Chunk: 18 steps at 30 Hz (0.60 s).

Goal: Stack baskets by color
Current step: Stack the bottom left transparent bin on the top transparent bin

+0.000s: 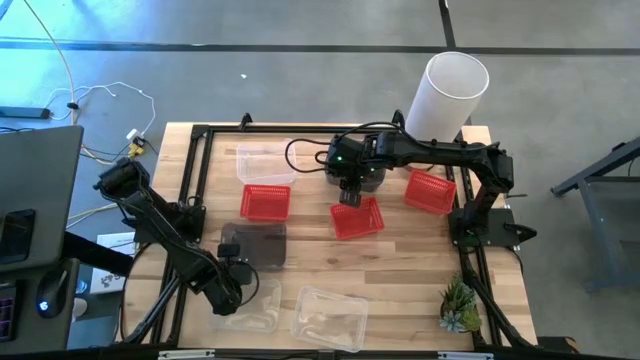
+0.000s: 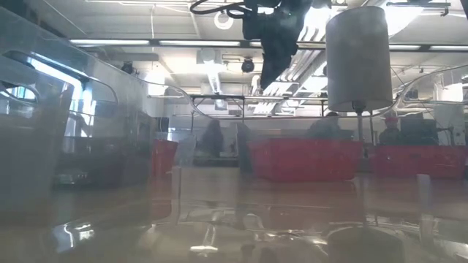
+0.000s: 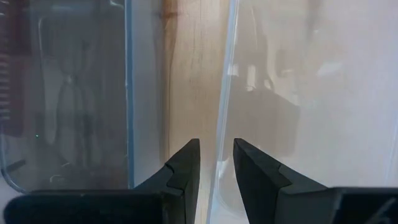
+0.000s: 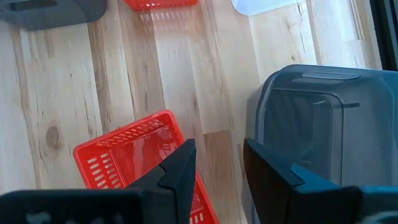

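Here the right gripper (image 1: 350, 197) hovers, jaws apart, empty, over a red basket (image 1: 357, 218); left gripper (image 3: 216, 163) jaws seemingly straddle a clear basket (image 1: 250, 305) wall.

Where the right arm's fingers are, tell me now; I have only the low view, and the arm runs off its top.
Observer: The right gripper hangs over one rim of the middle red mesh-sided plastic basket, fingers open and holding nothing.
Operator: Report what stands next to that basket.
Observer: A smoky dark grey translucent plastic basket stands close beside it, under the right arm.
Operator: Now give me the left arm.
Observer: The left gripper is low at a clear plastic basket near the table's front edge. Its open fingers seem to sit on either side of one clear wall.
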Tool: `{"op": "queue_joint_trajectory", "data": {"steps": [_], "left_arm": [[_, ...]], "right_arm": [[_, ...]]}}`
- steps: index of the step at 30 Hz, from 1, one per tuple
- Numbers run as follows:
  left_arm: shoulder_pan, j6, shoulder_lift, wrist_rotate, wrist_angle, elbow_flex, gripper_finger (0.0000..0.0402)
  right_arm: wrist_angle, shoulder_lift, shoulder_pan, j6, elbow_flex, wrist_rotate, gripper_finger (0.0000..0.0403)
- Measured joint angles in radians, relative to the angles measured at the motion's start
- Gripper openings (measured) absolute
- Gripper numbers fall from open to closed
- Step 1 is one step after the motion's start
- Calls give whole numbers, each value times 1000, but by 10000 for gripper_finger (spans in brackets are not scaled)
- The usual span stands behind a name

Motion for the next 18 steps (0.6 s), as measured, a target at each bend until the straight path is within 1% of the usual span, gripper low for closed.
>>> {"op": "queue_joint_trajectory", "data": {"steps": [3, 5, 10, 11, 18], "left_arm": [[0, -13, 0, -5, 0, 0, 79], [0, -25, 0, -4, 0, 0, 67], [0, -31, 0, 2, 1, 0, 12], [0, -39, 0, 3, 2, 0, 6], [7, -97, -5, 45, 4, 0, 2]], "right_arm": [[0, 0, 0, 0, 0, 0, 121], [0, 0, 0, 0, 0, 0, 121], [0, 0, 0, 0, 0, 0, 121], [0, 0, 0, 0, 0, 0, 121], [4, 0, 0, 0, 0, 0, 121]]}}
